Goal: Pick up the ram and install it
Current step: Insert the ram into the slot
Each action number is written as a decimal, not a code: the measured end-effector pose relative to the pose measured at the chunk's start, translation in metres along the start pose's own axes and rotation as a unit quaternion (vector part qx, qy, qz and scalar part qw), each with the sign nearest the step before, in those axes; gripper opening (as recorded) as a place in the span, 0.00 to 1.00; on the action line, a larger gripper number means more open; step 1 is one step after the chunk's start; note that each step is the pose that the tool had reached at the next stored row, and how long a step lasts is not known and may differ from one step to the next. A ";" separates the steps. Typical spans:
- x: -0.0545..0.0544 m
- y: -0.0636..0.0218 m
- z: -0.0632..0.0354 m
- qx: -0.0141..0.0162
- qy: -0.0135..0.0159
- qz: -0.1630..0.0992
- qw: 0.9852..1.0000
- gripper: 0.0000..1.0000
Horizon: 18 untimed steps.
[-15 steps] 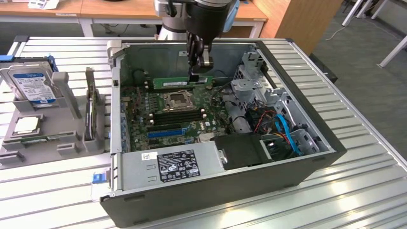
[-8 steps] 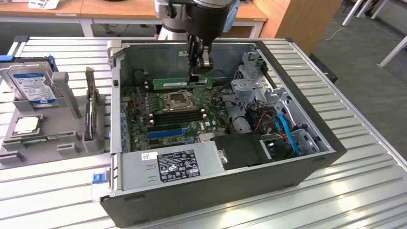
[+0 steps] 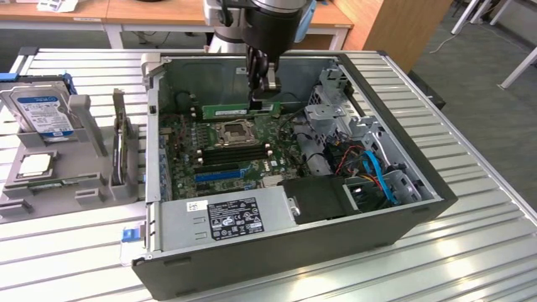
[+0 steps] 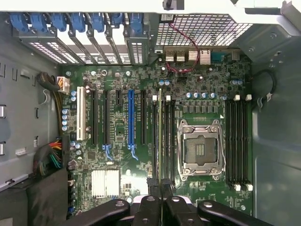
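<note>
Shows the ram [image 3: 228,111] picked up, clamped in the gripper [image 3: 264,99] and hanging above the memory slots [image 4: 168,136] beside the CPU socket [image 3: 233,129] inside the open case [image 3: 293,264], not yet seated.

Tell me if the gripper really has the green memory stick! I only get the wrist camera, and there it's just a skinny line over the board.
Observer: Yes. In the exterior view the gripper is shut on the ram, and the stick's long flat green side shows.
Operator: Is it in a slot?
Observer: It doesn't look so. It hangs above the motherboard, not pushed in yet.
Operator: Is anything outside the computer?
Observer: A hard drive with a blue label stands in a gray holder, to the exterior view's left of the case.
</note>
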<state>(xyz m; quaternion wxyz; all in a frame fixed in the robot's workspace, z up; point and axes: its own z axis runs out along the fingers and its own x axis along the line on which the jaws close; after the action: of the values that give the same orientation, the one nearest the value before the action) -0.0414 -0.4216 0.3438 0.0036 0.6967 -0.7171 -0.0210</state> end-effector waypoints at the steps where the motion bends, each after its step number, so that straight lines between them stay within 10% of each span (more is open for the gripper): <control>1: 0.000 0.0000 0.0004 0.000 0.000 0.000 1.000 0.12; 18: 0.000 -0.0004 0.0105 0.000 0.000 0.000 1.000 0.12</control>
<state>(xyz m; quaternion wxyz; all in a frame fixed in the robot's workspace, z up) -0.0414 -0.4216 0.3334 0.0036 0.6967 -0.7171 -0.0210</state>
